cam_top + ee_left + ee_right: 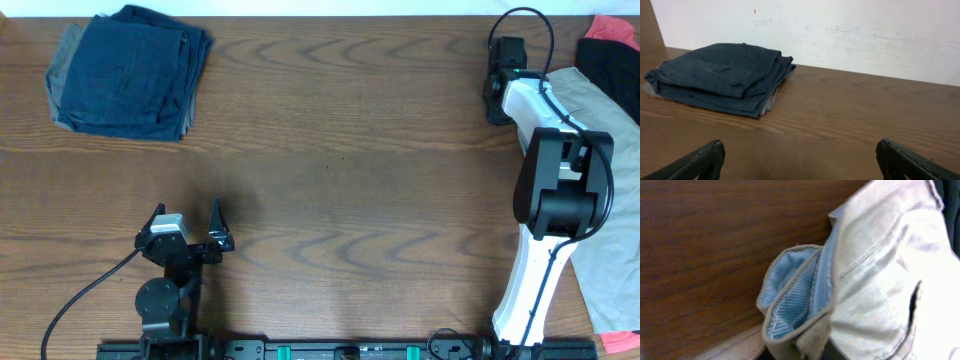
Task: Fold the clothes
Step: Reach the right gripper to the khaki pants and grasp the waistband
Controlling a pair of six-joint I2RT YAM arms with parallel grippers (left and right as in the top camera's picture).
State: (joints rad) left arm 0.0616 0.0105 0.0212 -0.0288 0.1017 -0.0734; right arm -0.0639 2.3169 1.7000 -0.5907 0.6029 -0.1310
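The light khaki shorts (pixel 612 190) lie along the right edge of the table, partly under my right arm. In the right wrist view the shorts (pixel 880 280) fill the right side, with the waistband and its blue-striped lining (pixel 795 290) bunched up. My right gripper (pixel 497 98) is at the far right of the table; in its own view the jaws (pixel 810 352) are mostly hidden, pinching the folded waistband edge. My left gripper (pixel 187 215) is open and empty at the front left, its fingertips wide apart over bare wood (pixel 800 160).
A stack of folded dark navy garments (pixel 130 70) sits at the far left corner and also shows in the left wrist view (pixel 720 75). A red and black garment (pixel 612 45) lies at the far right corner. A pale wall stands behind the table.
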